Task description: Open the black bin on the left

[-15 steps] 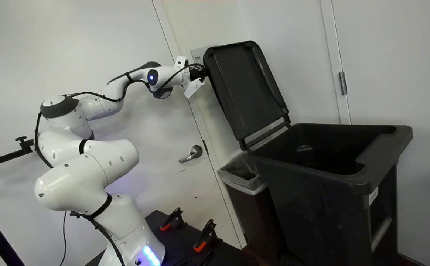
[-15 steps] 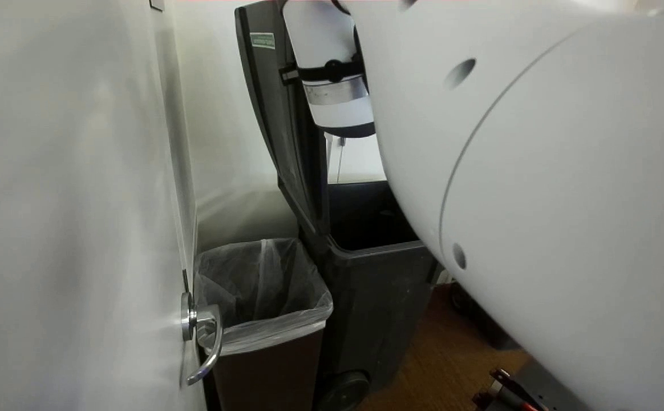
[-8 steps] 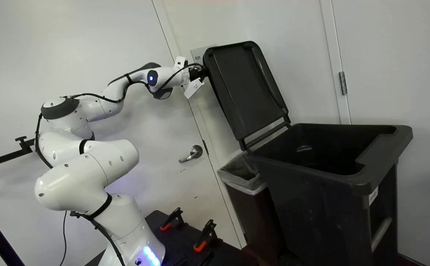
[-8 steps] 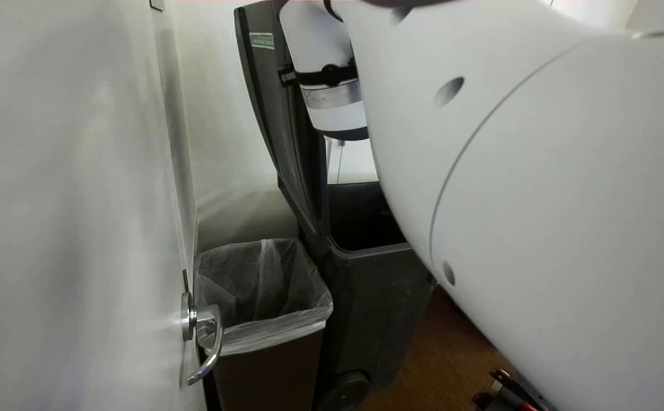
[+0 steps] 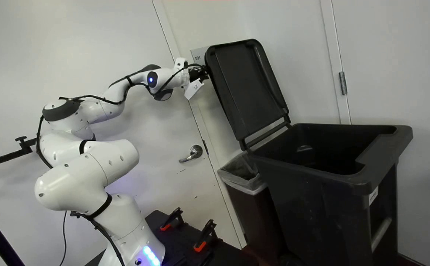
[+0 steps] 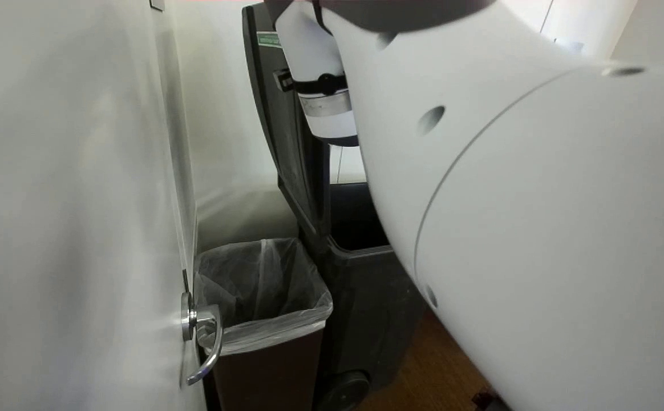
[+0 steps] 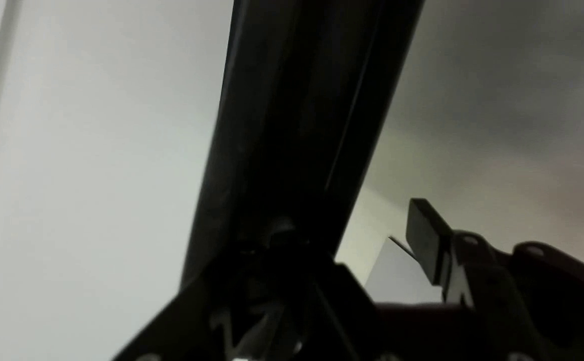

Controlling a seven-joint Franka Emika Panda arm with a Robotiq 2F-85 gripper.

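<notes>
The black bin (image 5: pixel 322 214) stands with its lid (image 5: pixel 246 88) swung up, leaning back past upright, and its mouth uncovered. In an exterior view the bin (image 6: pixel 366 314) is partly hidden by my arm; its raised lid (image 6: pixel 292 142) bears a green label (image 6: pixel 268 39). My gripper (image 5: pixel 202 73) is at the outer face of the lid near its top edge. In the wrist view the lid (image 7: pixel 307 110) runs up as a dark band. My gripper (image 7: pixel 354 245) is open there. One dark finger overlaps the lid; whether it touches cannot be told. The other finger is apart from the lid.
A smaller brown bin with a clear liner (image 6: pixel 269 337) stands beside the black bin, under the lid's hinge side. A door with a metal handle (image 6: pixel 209 348) is close by. White walls stand behind the bins. A black table with orange-tipped clamps (image 5: pixel 205 236) is by the arm's base.
The lid has tipped slightly back toward the bin's mouth, a little more upright. My gripper has hardly moved and the arm's elbow has shifted. The bin body has not moved.
</notes>
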